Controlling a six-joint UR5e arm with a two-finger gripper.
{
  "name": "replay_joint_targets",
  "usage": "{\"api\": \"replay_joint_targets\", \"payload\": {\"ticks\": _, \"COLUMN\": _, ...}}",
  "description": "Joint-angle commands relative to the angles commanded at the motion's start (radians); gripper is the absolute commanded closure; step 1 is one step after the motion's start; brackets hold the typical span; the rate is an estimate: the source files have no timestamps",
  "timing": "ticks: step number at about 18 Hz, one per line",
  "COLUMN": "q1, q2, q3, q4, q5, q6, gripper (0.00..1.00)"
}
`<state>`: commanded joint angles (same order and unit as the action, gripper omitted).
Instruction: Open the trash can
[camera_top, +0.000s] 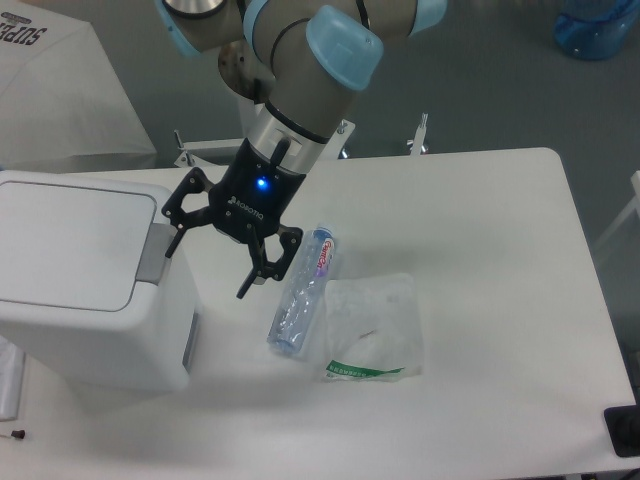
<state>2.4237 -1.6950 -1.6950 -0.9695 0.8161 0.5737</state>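
Observation:
The trash can (90, 300) is a large white boxy bin at the left of the table, with its flat lid (70, 235) down and a grey push tab (152, 255) on its right edge. My gripper (207, 268) hangs just right of the tab, above the table, fingers spread open and empty. One finger (176, 230) sits close to the tab; whether it touches cannot be told.
An empty clear plastic bottle (303, 290) lies on the white table (480, 300) right of the gripper. A clear plastic bag (372, 325) with a green strip lies beside it. A blue water jug (597, 25) stands at the far right background.

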Motion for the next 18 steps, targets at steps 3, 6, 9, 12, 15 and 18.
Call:
{"api": "replay_joint_targets", "payload": {"ticks": 3, "q1": -0.012, "q2": -0.002, "q3": 0.0, "q4": 0.0, "q5": 0.0, "q6": -0.002, "gripper": 0.0}}
{"api": "replay_joint_targets", "payload": {"ticks": 6, "q1": -0.031, "q2": -0.008, "q3": -0.002, "q4": 0.002, "q5": 0.002, "q6": 0.0, "gripper": 0.0}}
{"api": "replay_joint_targets", "payload": {"ticks": 9, "q1": -0.032, "q2": -0.014, "q3": -0.006, "q4": 0.002, "q5": 0.0, "q6": 0.006, "gripper": 0.0}}
{"api": "replay_joint_targets", "payload": {"ticks": 12, "q1": -0.032, "q2": -0.017, "q3": -0.021, "q4": 0.003, "q5": 0.002, "q6": 0.008, "gripper": 0.0}}
{"api": "replay_joint_targets", "payload": {"ticks": 15, "q1": -0.031, "q2": -0.017, "q3": -0.015, "q4": 0.002, "q5": 0.005, "q6": 0.005, "gripper": 0.0}}
{"api": "replay_joint_targets", "payload": {"ticks": 18, "q1": -0.032, "q2": -0.017, "q3": -0.008, "q4": 0.002, "q5": -0.001, "q6": -0.003, "gripper": 0.0}}
